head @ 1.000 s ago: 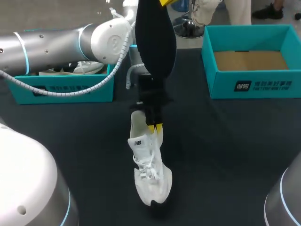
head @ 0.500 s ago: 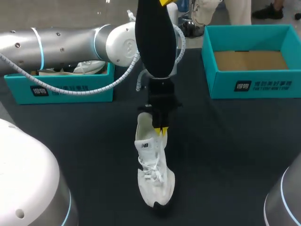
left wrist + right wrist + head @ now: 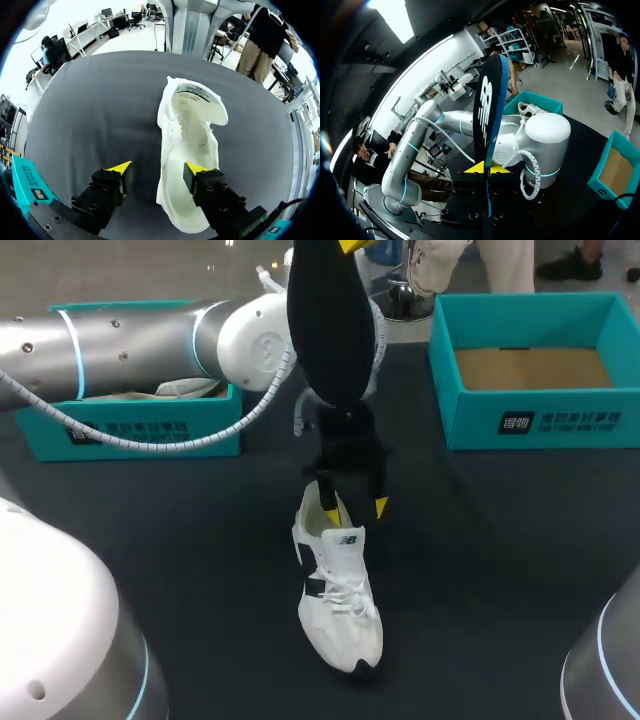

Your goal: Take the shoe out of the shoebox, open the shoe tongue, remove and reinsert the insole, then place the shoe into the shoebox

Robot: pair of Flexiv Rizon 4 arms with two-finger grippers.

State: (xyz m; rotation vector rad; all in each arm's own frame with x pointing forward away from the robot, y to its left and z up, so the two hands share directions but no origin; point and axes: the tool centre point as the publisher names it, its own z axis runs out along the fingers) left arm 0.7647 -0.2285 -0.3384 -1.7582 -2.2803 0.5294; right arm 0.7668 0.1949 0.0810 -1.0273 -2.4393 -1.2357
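The left claw (image 3: 354,501) hangs low over the middle of the tabletop (image 3: 500,540), its two yellow-tipped fingers spread wide and holding nothing. The white shoe (image 3: 340,595) stands on its sole directly below and ahead of it. The heel is under the claw and the toe points toward the tabletop's near edge. In the left wrist view one finger (image 3: 196,168) sits over the rear of the shoe's opening, while the other finger (image 3: 121,167) is off to the side above bare tabletop. I cannot tell whether the first finger touches the shoe's collar. The shoe's opening gapes and the laces run down toward the toe.

The right claw (image 3: 482,169) is raised high above the tabletop, close to the head camera. Its fingers are pressed together on the lower end of the black insole (image 3: 487,110). The insole stands upright out of the claw, with a blue edge along one side.

Farther out, a teal shoebox (image 3: 150,427) sits by the far left corner of the tabletop with another white shoe (image 3: 185,388) inside it. A second teal shoebox (image 3: 540,420) sits by the far right corner, showing its brown cardboard bottom. Both boxes are well apart from the shoe on the tabletop.
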